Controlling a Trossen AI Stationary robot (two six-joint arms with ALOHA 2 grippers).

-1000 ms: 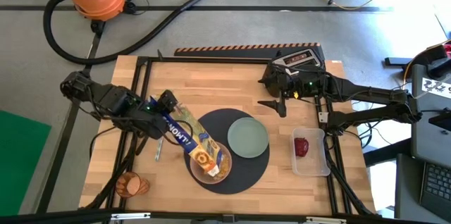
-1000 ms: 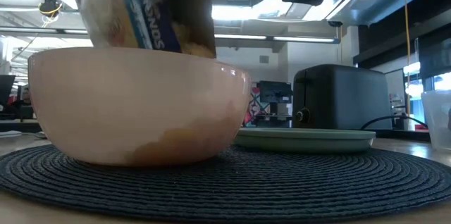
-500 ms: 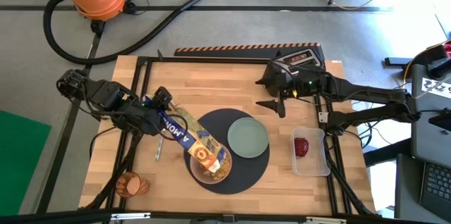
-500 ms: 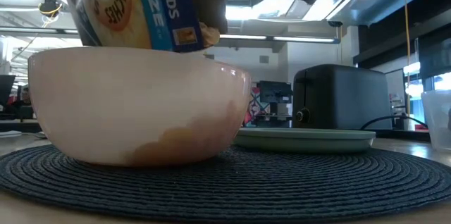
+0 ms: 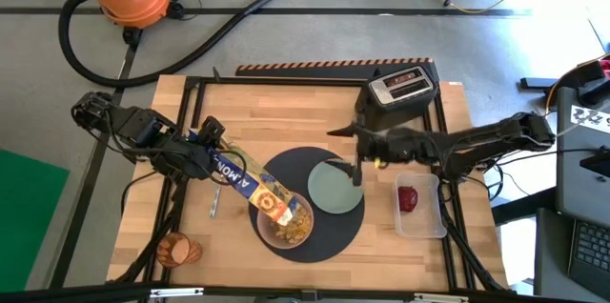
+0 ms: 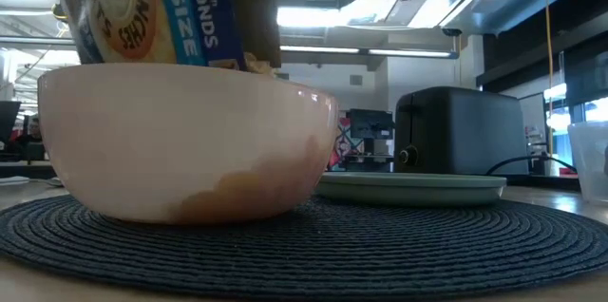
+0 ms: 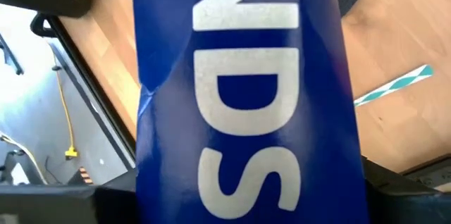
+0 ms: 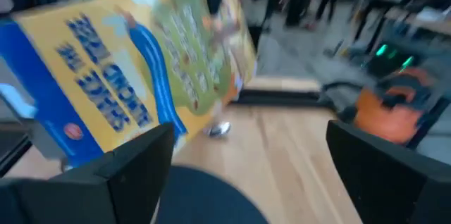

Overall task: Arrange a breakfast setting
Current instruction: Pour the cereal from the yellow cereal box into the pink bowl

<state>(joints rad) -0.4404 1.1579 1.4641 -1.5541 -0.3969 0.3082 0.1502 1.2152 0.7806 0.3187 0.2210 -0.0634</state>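
My left gripper (image 5: 204, 153) is shut on a blue and yellow cereal box (image 5: 253, 184). The box slants down with its open end over the pink bowl (image 5: 286, 225), which holds cereal. The bowl (image 6: 180, 141) and the pale green plate (image 5: 334, 187) sit on the round dark-grey mat (image 5: 329, 234). My right gripper (image 5: 349, 157) hangs open above the plate's far edge. A metal spoon (image 5: 213, 204) lies left of the mat. The orange cup (image 5: 181, 248) lies at the near left. The red apple (image 5: 408, 198) is in a clear tub. No toast slice shows. My left gripper holds the cereal box by its closed end (image 5: 217, 161), the end farthest from the bowl, coming from the table's left. In the left wrist view the box (image 7: 246, 97) hides the fingers. The box is lifted clear and tilted, its open end lowest, just above the bowl.
The black toaster (image 5: 402, 86) stands at the far right, also seen in the low view (image 6: 461, 131). The clear tub (image 5: 420, 206) sits right of the mat. Bare wood lies at the far middle and near left. A shop vacuum stands on the floor beyond.
My right gripper has left the toaster, gone toward the table's near edge and left, and now hangs over the plate. My left gripper has drawn a little toward the table's left edge, pulling the box's open end back over the bowl. More cereal lies in the bowl.
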